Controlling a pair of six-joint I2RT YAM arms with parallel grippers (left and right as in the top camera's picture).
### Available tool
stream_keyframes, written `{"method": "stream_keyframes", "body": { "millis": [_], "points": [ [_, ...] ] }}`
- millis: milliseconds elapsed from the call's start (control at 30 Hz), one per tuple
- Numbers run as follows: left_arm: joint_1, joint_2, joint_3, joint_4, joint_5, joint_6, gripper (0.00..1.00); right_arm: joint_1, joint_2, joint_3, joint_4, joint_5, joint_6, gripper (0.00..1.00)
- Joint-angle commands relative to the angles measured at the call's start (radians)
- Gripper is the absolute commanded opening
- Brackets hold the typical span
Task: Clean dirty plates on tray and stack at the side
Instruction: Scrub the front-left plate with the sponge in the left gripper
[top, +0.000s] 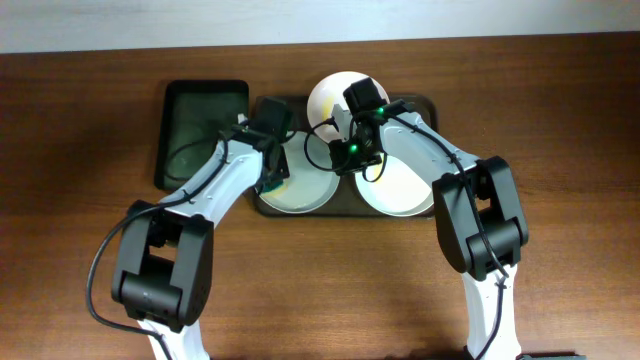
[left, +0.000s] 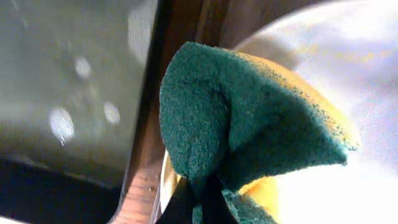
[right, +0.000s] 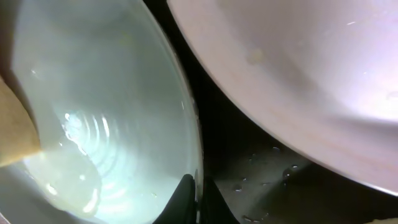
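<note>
Three white plates lie in the dark brown tray: a left plate, a right plate and a back plate. My left gripper is shut on a folded green and yellow sponge, which rests at the left plate's left edge. My right gripper is shut on the left plate's right rim. That plate's wet inside fills the left of the right wrist view. Another plate is at the upper right, with wet tray floor between them.
A smaller black-green bin stands left of the tray, and it also shows in the left wrist view. A strip of brown table separates bin and tray. Both arms reach in from the front edge.
</note>
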Motion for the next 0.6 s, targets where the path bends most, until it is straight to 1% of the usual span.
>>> {"method": "stream_keyframes", "body": {
  "millis": [0,67,133,267,367,567],
  "points": [
    [0.028,-0.023,0.060,0.026,0.116,0.061,0.00,-0.003,0.007,0.010,-0.012,0.024,-0.039,0.04],
    [0.028,-0.014,0.060,0.053,0.260,0.060,0.00,-0.003,0.007,0.011,-0.012,0.024,-0.039,0.04],
    [0.027,0.002,0.059,0.076,0.326,0.060,0.00,-0.003,0.007,0.011,-0.011,0.024,-0.040,0.04],
    [0.027,0.045,0.059,0.085,0.349,0.034,0.00,-0.003,0.007,0.011,-0.012,0.024,-0.039,0.04],
    [0.017,0.087,0.059,0.090,0.435,0.034,0.00,-0.003,0.007,0.011,-0.010,0.024,-0.039,0.04],
    [-0.014,0.131,0.058,0.088,0.453,0.038,0.00,-0.003,0.005,0.011,-0.008,0.025,-0.039,0.04]
  ]
}}
